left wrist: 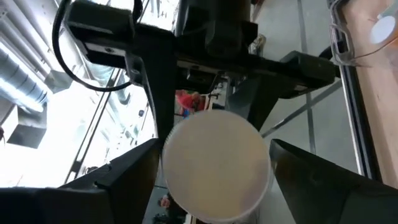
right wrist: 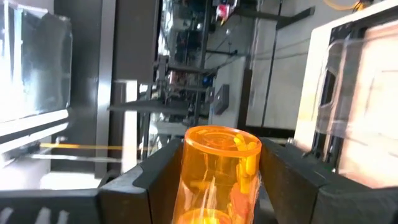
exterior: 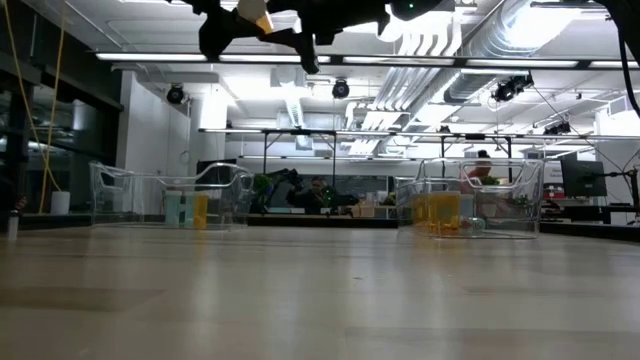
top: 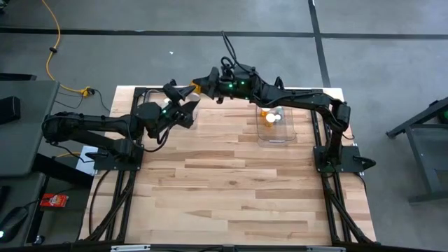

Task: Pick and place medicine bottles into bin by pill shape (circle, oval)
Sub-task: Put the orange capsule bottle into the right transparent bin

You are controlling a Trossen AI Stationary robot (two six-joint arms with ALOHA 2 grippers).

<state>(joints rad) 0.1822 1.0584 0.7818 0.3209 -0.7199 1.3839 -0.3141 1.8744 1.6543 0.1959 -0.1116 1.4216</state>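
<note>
Step in hand: we judged it a mid-air exchange of one medicine bottle [right wrist: 216, 177] between the two arms, above the far edge of the table [top: 231, 189]
Right gripper [top: 198, 87]: it held the orange body of the bottle between its fingers [right wrist: 292, 177], the bottle's base towards its own camera; it hung high, between the two bins
Left gripper [top: 183, 105]: its fingers [left wrist: 124, 177] stood wide on either side of the bottle's white cap [left wrist: 216, 165]; we could not tell whether they touched it
Other bottles: several lay in the right bin [top: 288, 134]; the low view showed orange and pale vials in the left bin [exterior: 225, 185] too
Next move: we thought the left fingers needed to clamp the cap squarely before the right ones let go; then the pills' shape must settle the bin
Risk: a loose hold on the cap could drop the bottle
</note>
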